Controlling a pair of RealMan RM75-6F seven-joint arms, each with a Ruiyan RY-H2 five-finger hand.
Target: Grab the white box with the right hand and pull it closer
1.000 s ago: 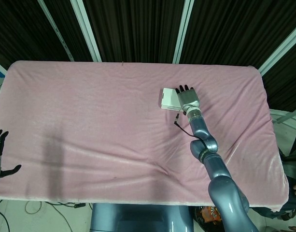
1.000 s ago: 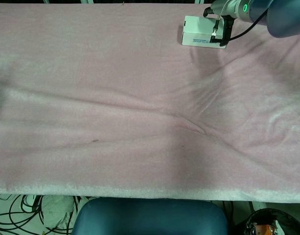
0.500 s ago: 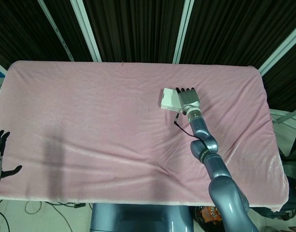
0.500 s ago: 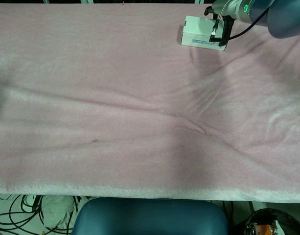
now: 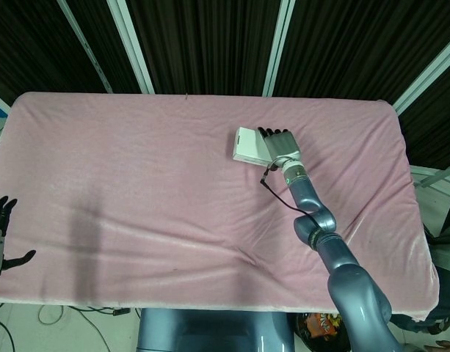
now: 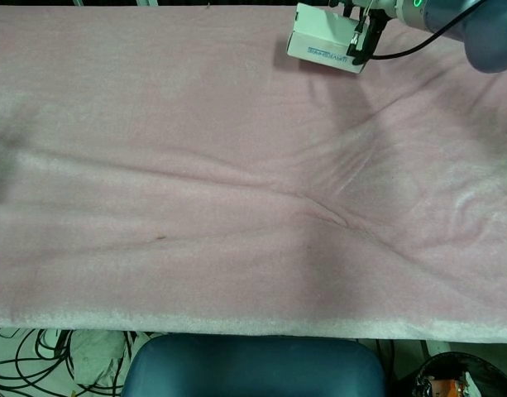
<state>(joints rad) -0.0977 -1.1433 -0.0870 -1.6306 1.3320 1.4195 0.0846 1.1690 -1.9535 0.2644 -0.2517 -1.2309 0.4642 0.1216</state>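
Observation:
The white box [image 5: 247,146] is held just above the pink cloth [image 5: 136,169] right of the table's middle, towards the far side. My right hand [image 5: 279,144] grips its right end, with dark fingertips [image 5: 264,133] over the far edge. In the chest view the box [image 6: 319,38] sits at the top edge, slightly tilted, with a dark finger [image 6: 356,43] down its near face; most of the right hand [image 6: 365,11] is cut off there. My left hand [image 5: 0,233] hangs off the table's left edge, fingers apart, holding nothing.
The pink cloth [image 6: 236,207] has wrinkles [image 6: 327,211] running across its middle. A thin black cable [image 5: 271,183] loops beside my right wrist. My own blue body shows below the table's near edge.
The right hand and the white box have shifted left and farther from me together. The box now looks a little turned and tilted. The left hand has stayed where it was.

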